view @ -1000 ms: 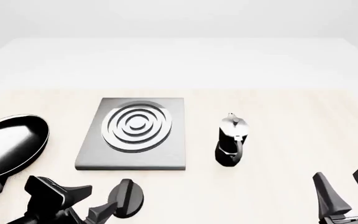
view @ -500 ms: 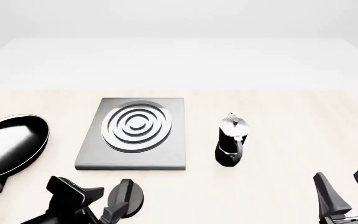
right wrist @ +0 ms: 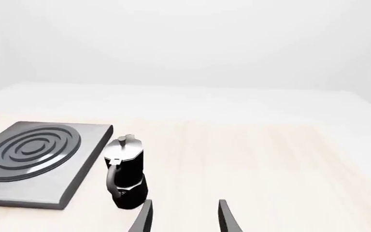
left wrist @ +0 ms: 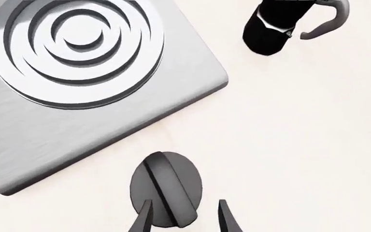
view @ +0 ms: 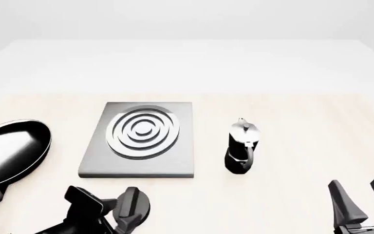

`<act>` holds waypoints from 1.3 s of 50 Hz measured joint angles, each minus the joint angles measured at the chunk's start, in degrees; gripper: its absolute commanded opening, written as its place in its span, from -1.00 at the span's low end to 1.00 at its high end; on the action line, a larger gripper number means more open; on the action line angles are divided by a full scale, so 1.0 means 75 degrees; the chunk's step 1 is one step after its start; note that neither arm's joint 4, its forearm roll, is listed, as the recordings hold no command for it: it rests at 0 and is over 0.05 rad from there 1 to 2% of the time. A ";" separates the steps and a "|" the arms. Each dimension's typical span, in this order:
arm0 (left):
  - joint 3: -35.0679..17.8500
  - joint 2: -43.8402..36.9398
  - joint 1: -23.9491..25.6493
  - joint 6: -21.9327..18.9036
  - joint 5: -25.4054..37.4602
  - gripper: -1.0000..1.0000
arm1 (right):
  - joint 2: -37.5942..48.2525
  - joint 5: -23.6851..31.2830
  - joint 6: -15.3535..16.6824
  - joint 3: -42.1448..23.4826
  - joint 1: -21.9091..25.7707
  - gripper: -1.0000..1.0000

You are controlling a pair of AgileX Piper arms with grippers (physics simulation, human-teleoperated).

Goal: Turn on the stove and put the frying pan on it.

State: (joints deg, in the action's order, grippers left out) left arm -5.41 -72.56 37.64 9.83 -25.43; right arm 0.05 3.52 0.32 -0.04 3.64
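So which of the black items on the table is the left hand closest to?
The oval knob, in front of the stove. The left hand has its open fingers reaching over it; the frying pan and moka pot sit farther off.

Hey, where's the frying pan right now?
In the front view the frying pan lies on the table at the far left edge, left of the stove, clear of both grippers; its handle runs toward the near edge.

Both grippers matte black, angular blocky bodies w/ thin tapered blade-like fingers: left gripper (view: pixel 123 214), right gripper (view: pixel 367 197). No markings/cables visible.
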 measured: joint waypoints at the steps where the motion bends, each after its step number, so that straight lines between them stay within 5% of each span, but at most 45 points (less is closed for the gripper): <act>1: 0.0001 -0.0062 0.0002 -0.0001 -0.0054 1.00 | 0.0000 0.0001 0.0000 0.0000 -0.0003 1.00; 18: 0.0025 -0.0758 0.0107 0.0023 -0.0684 1.00 | 0.0001 0.0030 -0.0005 0.0001 -0.0045 1.00; 32: -0.0075 -0.0522 0.0892 0.0250 -0.0357 1.00 | 0.0000 0.0032 -0.0007 0.0000 -0.0101 1.00; 48: -0.0839 0.0780 0.2092 0.0514 0.1119 1.00 | -0.0002 0.0017 -0.0056 -0.0001 -0.0153 1.00; 65: -0.1715 0.2841 0.2548 0.0374 0.3319 1.00 | -0.0005 -0.0024 -0.0090 0.0002 -0.0121 1.00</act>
State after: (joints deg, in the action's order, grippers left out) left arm -18.27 -51.26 56.75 12.64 -0.53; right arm 0.02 3.34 -0.36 -0.03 2.73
